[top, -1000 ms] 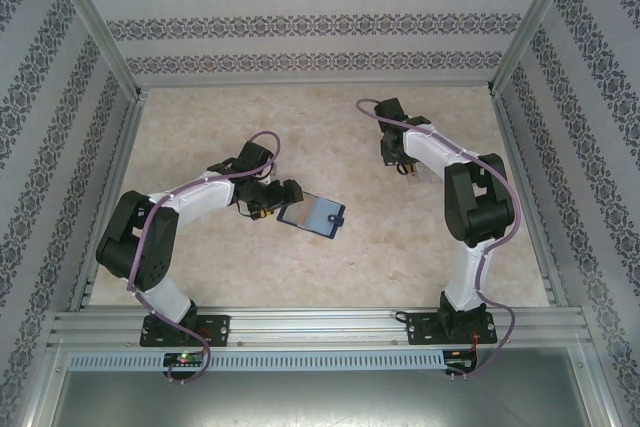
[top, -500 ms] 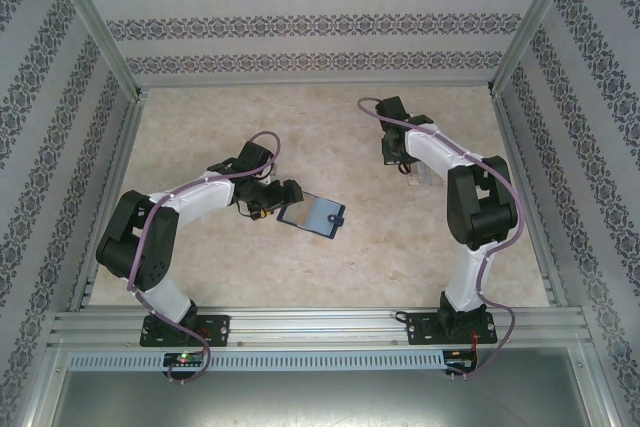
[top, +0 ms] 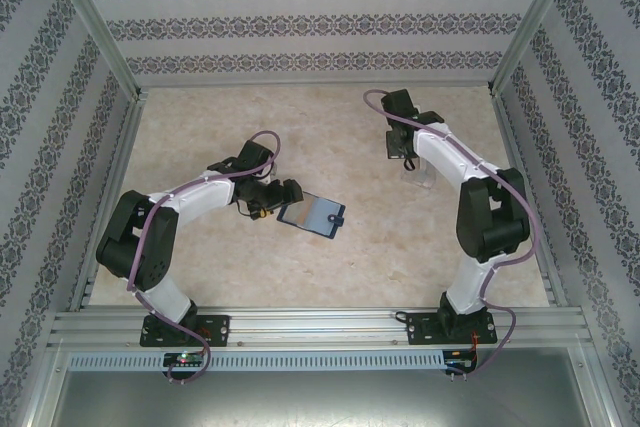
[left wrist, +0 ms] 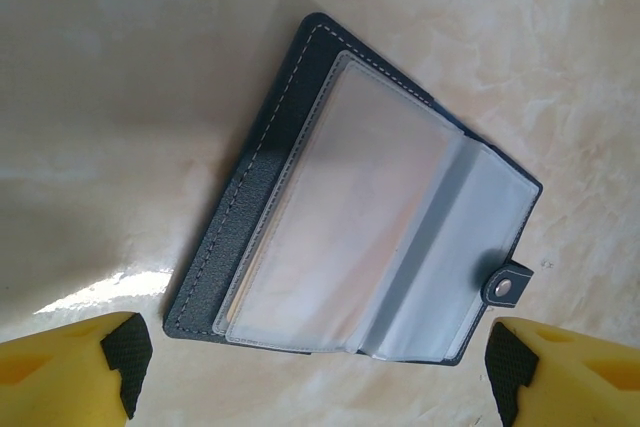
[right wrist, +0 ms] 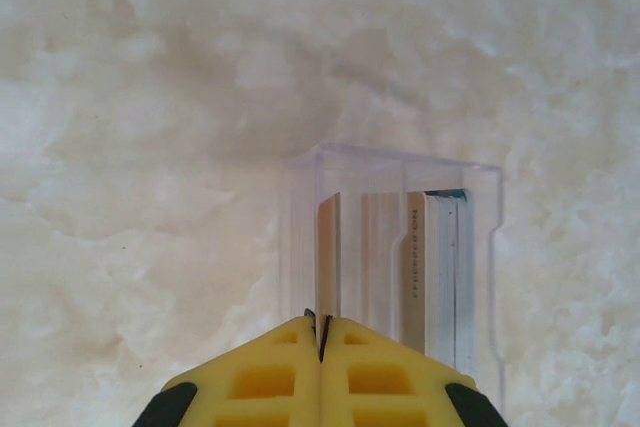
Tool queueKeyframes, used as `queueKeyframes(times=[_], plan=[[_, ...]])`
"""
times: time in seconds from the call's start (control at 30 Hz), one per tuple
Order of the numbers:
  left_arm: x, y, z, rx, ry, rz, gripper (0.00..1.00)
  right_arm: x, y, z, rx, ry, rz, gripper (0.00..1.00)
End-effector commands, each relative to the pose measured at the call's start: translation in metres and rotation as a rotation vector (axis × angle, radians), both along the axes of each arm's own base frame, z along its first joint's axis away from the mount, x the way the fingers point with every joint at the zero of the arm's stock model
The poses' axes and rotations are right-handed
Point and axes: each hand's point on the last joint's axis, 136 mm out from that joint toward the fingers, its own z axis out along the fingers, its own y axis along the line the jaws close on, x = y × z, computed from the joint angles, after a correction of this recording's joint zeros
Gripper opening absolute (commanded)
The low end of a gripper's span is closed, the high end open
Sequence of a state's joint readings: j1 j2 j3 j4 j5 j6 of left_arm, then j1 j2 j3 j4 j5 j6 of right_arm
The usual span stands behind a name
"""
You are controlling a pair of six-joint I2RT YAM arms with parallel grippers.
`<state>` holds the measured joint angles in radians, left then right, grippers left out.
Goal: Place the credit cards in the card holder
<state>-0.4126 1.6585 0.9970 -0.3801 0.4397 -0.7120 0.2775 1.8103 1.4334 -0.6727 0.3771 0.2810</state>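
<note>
Looking down from above, you see the left gripper (top: 288, 193) just beside the card holder (top: 312, 213), which lies open on the table (top: 200, 127). Your left wrist view shows those fingers (left wrist: 120, 352) spread wide and empty. Your right wrist view shows the right gripper (right wrist: 320, 327) clenched over the clear plastic box (right wrist: 390, 162) where the credit cards (right wrist: 328, 247) stand on edge. You cannot tell whether it pinches one.

The card holder (top: 312, 214) is lying open, pale inside up.
The credit cards (right wrist: 430, 267) are standing edgewise in a clear box (right wrist: 298, 247).
</note>
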Motion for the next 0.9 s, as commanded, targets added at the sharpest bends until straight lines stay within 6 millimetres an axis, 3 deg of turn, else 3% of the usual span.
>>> queueKeyframes(times=[0.0,0.5,0.7,0.87], plan=[[0.0,-0.004,0.004,0.012,-0.002,-0.029,0.89,0.001,0.002,0.011,-0.015,-0.022,0.015,0.02],[-0.005,-0.008,-0.008,-0.011,0.024,-0.031,0.89,-0.007,0.002,-0.034,0.001,0.097,0.017,0.02],[-0.004,-0.007,-0.003,-0.009,0.01,-0.033,0.89,-0.01,0.006,-0.012,0.045,0.052,0.019,0.01],[-0.002,-0.007,0.004,-0.006,-0.014,-0.046,0.89,-0.023,0.026,0.015,0.192,-0.005,0.062,0.02]])
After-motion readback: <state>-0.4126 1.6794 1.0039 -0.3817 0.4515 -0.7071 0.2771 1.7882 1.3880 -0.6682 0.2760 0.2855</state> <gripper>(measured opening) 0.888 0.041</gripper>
